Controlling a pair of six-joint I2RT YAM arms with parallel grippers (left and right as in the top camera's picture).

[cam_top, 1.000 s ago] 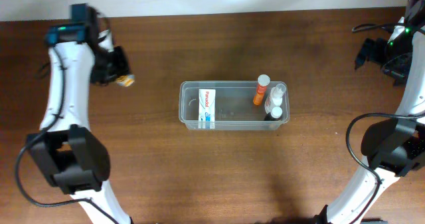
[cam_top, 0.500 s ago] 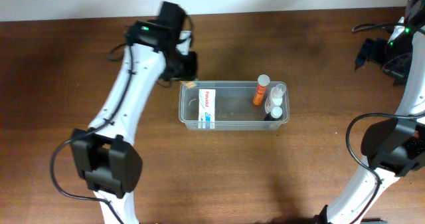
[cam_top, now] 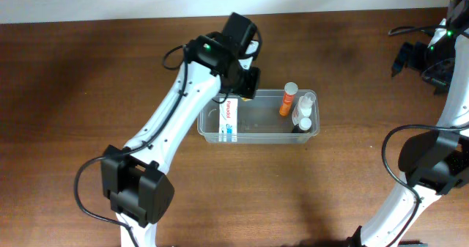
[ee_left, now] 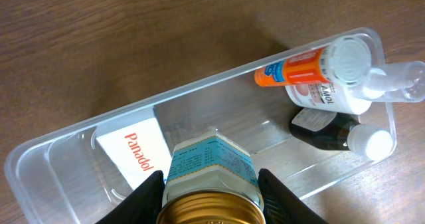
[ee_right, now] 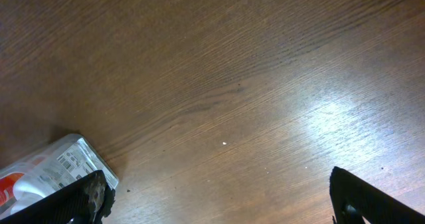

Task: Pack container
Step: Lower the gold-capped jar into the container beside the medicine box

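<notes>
Jaws of the left gripper were closed on a jar with a gold lid and a blue-and-white label, one dark finger on each side. We saw the jar held over the middle of the container, just beside the Panadol box. Whether it touched the container's floor we could not tell. From overhead, the container sat in the middle of the table, long side running left to right, with the left arm reaching over its far left corner. The box lay flat at the left end. At the right end we counted three things packed close together: an orange tube with its white cap at the far rim, a clear spray bottle, and a dark bottle with a white cap. The right gripper hung well apart from the container, near the table's far right corner, jaws wide and holding nothing. In its wrist view, the container's right end showed just beside one of its fingers.
</notes>
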